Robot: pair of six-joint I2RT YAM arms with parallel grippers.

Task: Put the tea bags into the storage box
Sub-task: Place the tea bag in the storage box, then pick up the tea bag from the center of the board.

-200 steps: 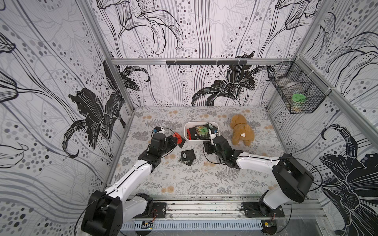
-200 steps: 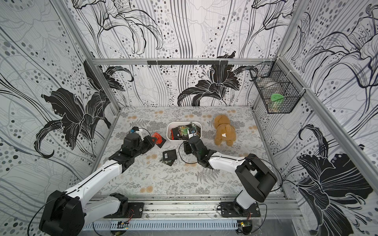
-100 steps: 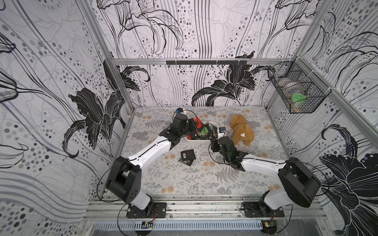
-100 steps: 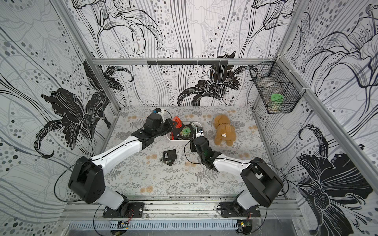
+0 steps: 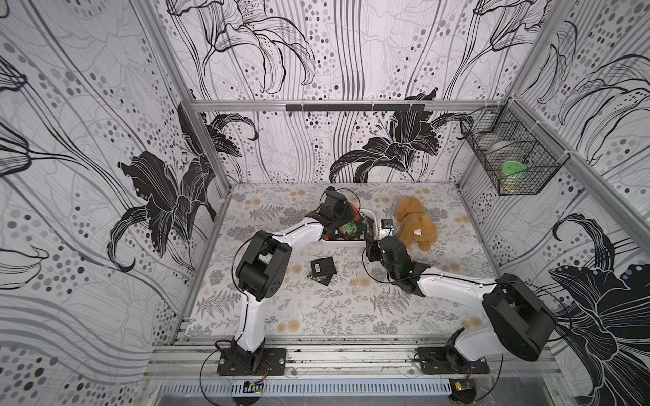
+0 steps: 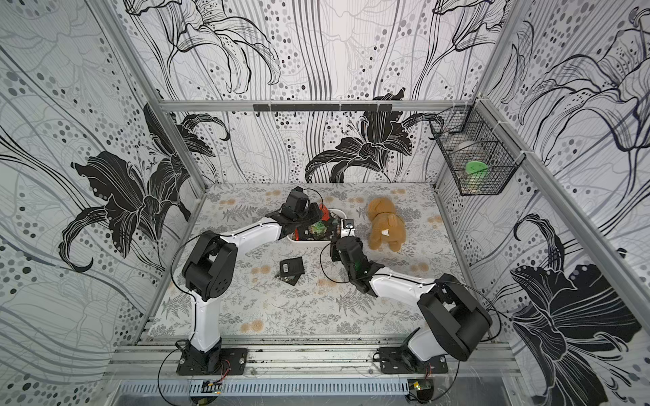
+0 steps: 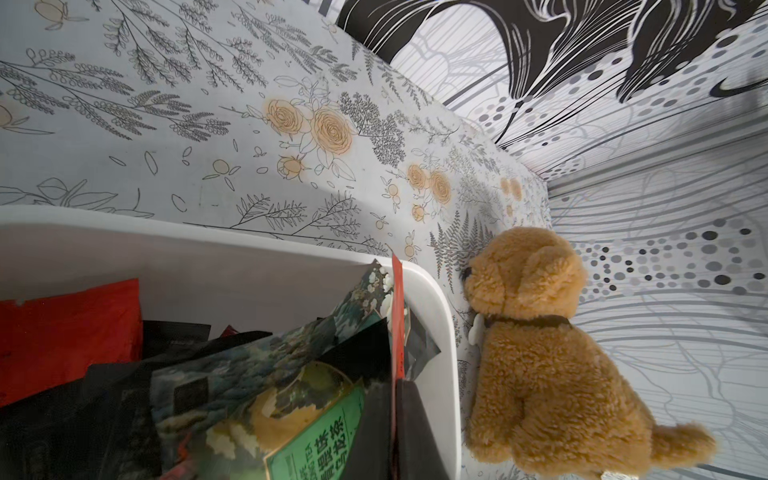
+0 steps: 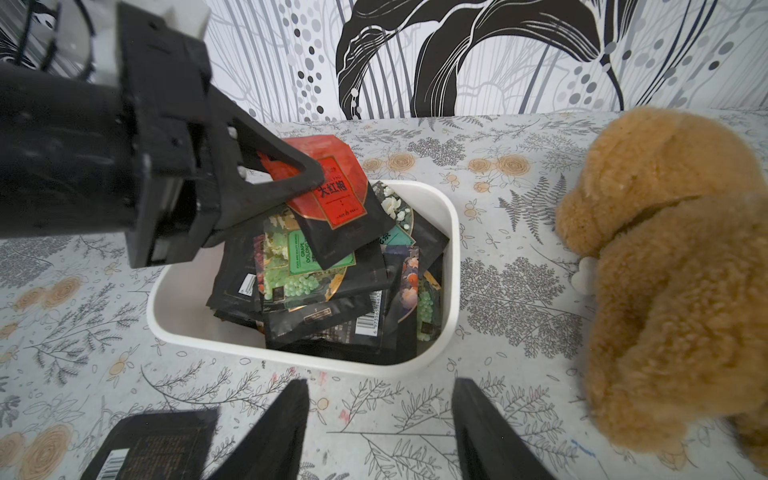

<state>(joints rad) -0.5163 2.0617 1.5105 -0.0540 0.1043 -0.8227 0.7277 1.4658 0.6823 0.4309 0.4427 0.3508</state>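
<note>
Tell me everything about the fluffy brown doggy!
The fluffy doggy is a soft plush toy with curly golden-brown fur, a floppy ear, a dark nose, a thin dark collar, a small white tag and a stubby tail. It seems to sit upright on the flowery table, its head toward the back wall. It is right beside the white box, with a strip of table between them. Nothing else touches it.

Black tea bags (image 8: 316,282) heaped in white storage box (image 8: 187,328).
</note>
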